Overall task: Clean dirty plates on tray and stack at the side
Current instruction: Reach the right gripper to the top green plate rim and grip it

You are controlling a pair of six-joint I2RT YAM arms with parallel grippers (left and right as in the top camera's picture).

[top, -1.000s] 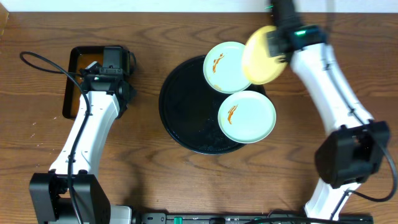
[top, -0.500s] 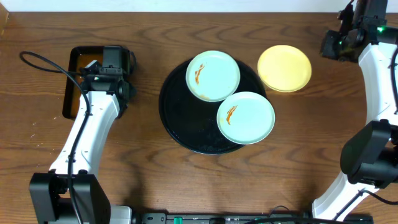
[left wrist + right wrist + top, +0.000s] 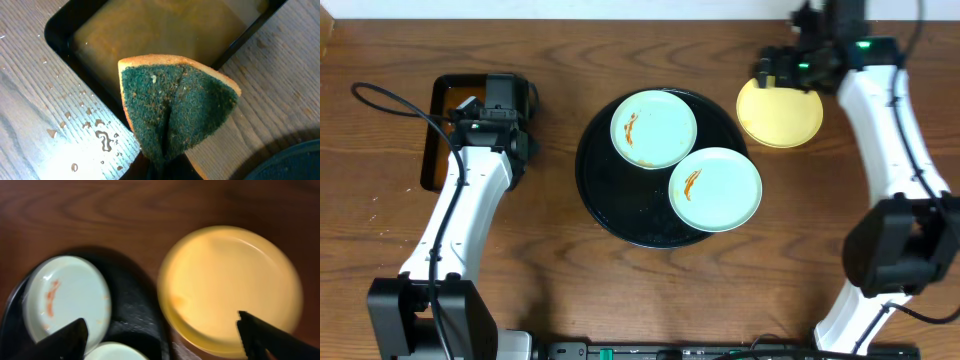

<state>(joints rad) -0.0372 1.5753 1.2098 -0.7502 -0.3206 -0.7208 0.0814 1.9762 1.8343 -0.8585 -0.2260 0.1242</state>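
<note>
Overhead view is showing the yellow plate (image 3: 780,118) lying on the counter near the far right corner, just beside the round tray (image 3: 610,205), which is carrying two mint plates (image 3: 653,128). Right fingers (image 3: 67,340) are hanging apart above the yellow plate; left fingers (image 3: 503,97) are clamping a green sponge (image 3: 177,115) over the small tray (image 3: 150,30) near the left edge

from overhead, looking straight down from well above the tabletop (image 3: 360,230), far enough back to take in the whole round black tray (image 3: 620,205) and the yellow plate (image 3: 782,122) beside it. from the left wrist, very near, aimed down past a green sponge (image 3: 175,110) onto the rectangular tray (image 3: 65,47) of brown liquid and wet wood. from the right wrist, close and blurred, facing down at the yellow plate and a mint plate (image 3: 67,297) on the round black tray; both shared with overhead.
</note>
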